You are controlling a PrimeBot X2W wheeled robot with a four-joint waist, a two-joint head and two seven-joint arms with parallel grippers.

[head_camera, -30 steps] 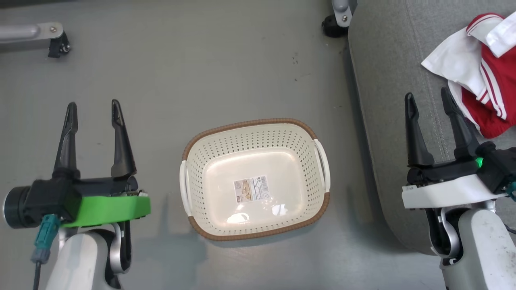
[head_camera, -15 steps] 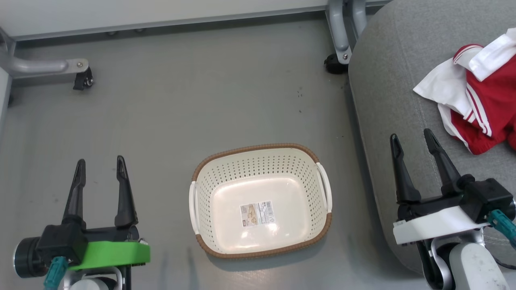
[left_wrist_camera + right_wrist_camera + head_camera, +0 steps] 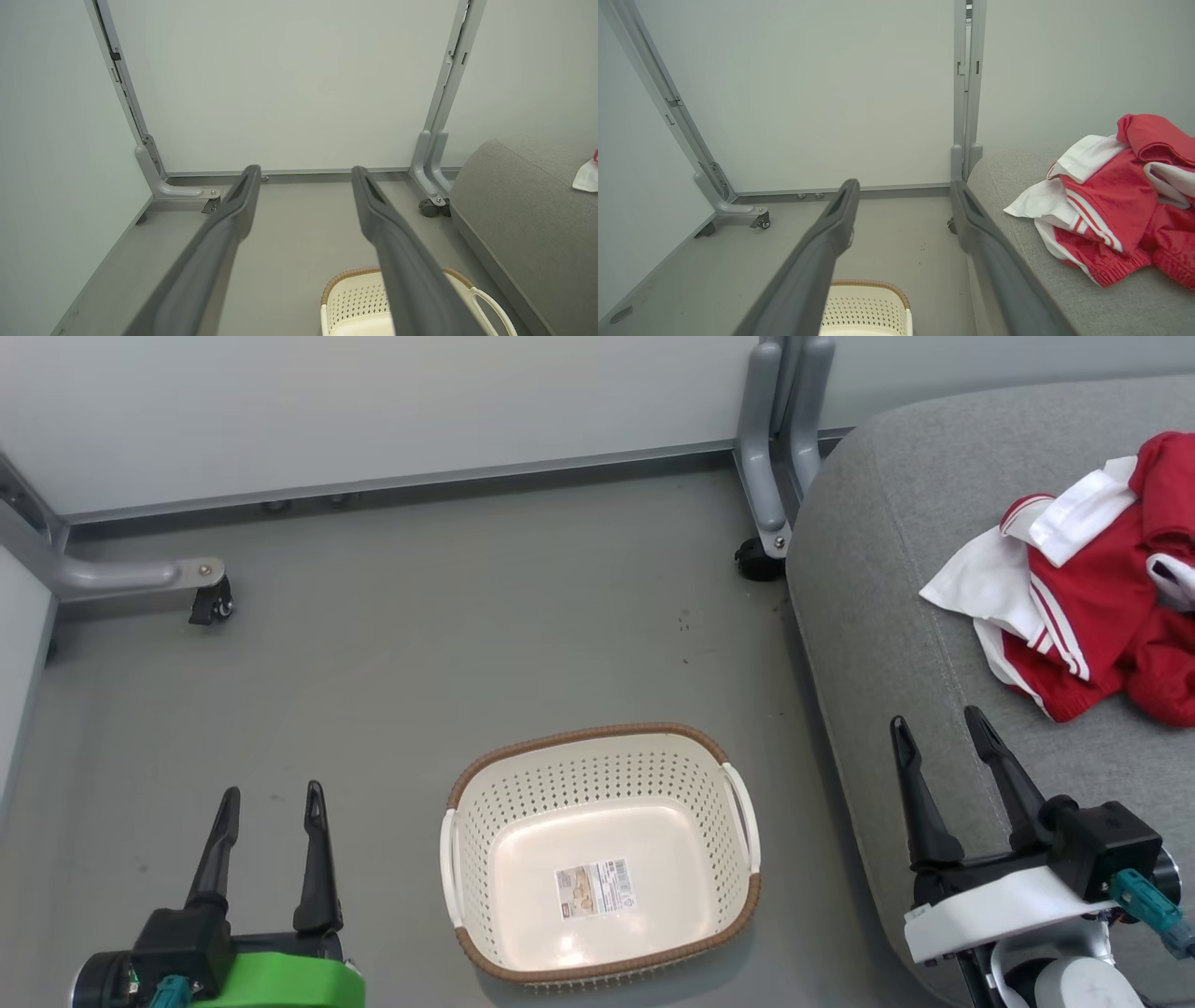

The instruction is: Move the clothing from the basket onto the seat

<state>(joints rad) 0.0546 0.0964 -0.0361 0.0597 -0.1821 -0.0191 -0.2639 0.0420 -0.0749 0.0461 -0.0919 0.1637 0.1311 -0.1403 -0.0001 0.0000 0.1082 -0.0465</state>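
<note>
I have the seat on my right. The basket stands on the floor between my arms, with just its label inside. The clothing lies heaped on the seat, so I judge the move not yet done, with the clothing still left to carry. My right pincer hangs wide and empty over the seat's near edge, and the clothing is ahead and to its right, apart. My left pincer is wide and empty, left of the basket.
</note>
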